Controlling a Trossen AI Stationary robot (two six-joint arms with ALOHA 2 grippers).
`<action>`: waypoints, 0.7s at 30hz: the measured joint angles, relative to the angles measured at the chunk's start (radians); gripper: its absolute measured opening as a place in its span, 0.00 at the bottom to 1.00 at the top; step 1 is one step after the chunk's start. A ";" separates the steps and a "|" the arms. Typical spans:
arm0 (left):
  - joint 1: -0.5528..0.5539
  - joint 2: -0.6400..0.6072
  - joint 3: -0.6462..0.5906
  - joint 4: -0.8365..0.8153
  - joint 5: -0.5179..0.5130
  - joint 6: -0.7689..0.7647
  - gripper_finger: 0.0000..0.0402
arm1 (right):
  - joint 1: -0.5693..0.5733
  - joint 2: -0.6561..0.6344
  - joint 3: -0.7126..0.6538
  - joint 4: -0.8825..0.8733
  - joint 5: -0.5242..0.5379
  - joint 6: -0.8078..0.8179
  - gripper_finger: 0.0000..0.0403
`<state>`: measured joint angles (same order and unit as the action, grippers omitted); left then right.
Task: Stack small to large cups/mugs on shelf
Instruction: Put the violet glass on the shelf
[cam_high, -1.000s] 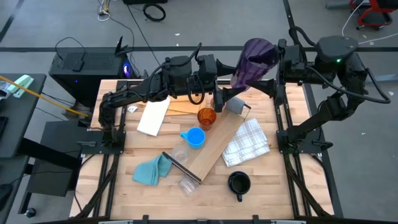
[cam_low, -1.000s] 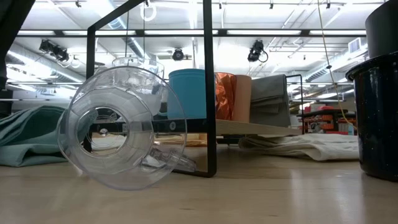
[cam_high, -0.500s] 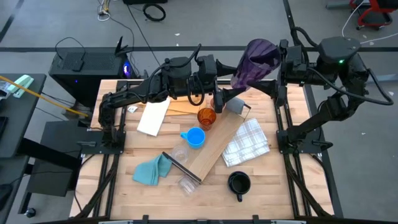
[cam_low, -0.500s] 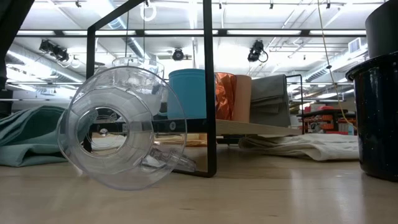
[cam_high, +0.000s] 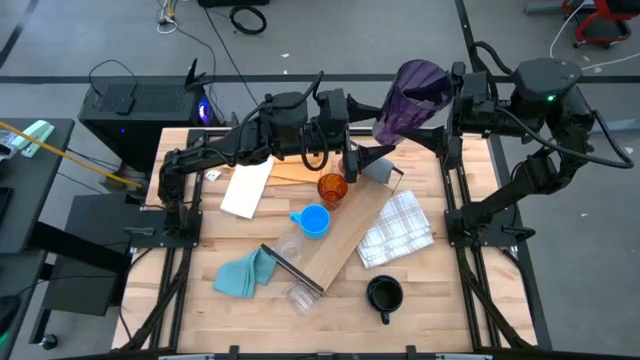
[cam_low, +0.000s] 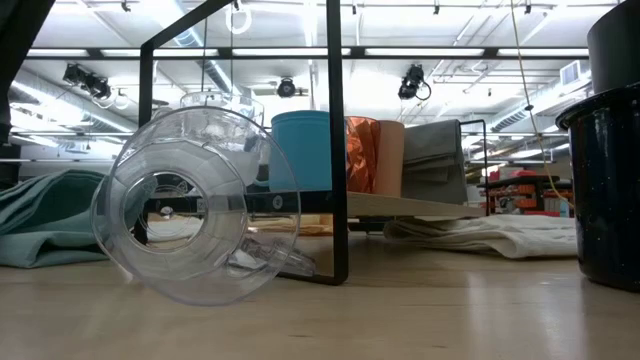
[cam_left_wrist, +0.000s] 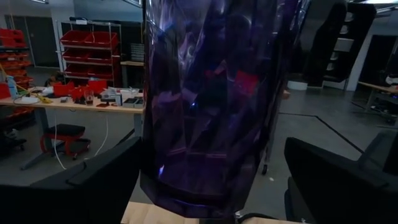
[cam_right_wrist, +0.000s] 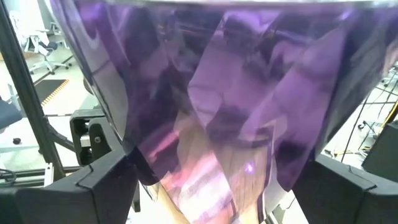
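Note:
The purple tumbler (cam_high: 408, 98) hangs high above the table's far side, upright, with my right gripper (cam_high: 442, 100) shut on it. My left gripper (cam_high: 378, 152) is open around the tumbler's lower end (cam_left_wrist: 199, 186), a finger on each side; a gap shows on one side. The shelf (cam_high: 345, 238) lies aslant on the table. An amber cup (cam_high: 332, 187) and a tan cup (cam_low: 391, 157) stand at its far end. A light blue mug (cam_high: 314, 221) stands next to it. A clear cup (cam_low: 185, 215) lies on its side near the front. A dark mug (cam_high: 384, 294) stands front right. My right gripper holds the tumbler's faceted wall (cam_right_wrist: 143, 155) between its two fingers (cam_right_wrist: 93, 186), one on each side. The fingers come level from the table's right side. The tumbler stands upright in the hold, wide end up, lifted clear of the table and shelf.
A teal cloth (cam_high: 243, 275) lies front left and a white checked cloth (cam_high: 397, 228) right of the shelf. A tan paper sheet (cam_high: 247, 187) lies far left. A second clear cup (cam_high: 290, 248) stands by the shelf's black end frame (cam_low: 330, 150).
My left gripper has opened wider around the tumbler's lower end. Both arms have kept their places and the tumbler stays where it was, held by my right gripper.

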<state>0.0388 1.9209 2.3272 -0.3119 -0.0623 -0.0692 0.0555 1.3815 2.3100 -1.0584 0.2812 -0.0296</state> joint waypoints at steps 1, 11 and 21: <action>-0.001 0.000 0.000 0.000 -0.001 0.000 0.99 | 0.000 0.000 0.000 0.000 0.000 0.000 0.89; 0.007 -0.001 0.001 -0.037 -0.054 0.018 0.99 | -0.002 0.000 0.001 0.000 0.020 -0.002 0.88; 0.020 -0.001 0.000 -0.124 -0.066 0.033 1.00 | -0.003 -0.026 0.003 -0.003 0.066 0.002 0.88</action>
<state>0.0589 1.9198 2.3269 -0.4361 -0.1288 -0.0363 0.0525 1.3551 2.3135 -1.0609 0.3470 -0.0274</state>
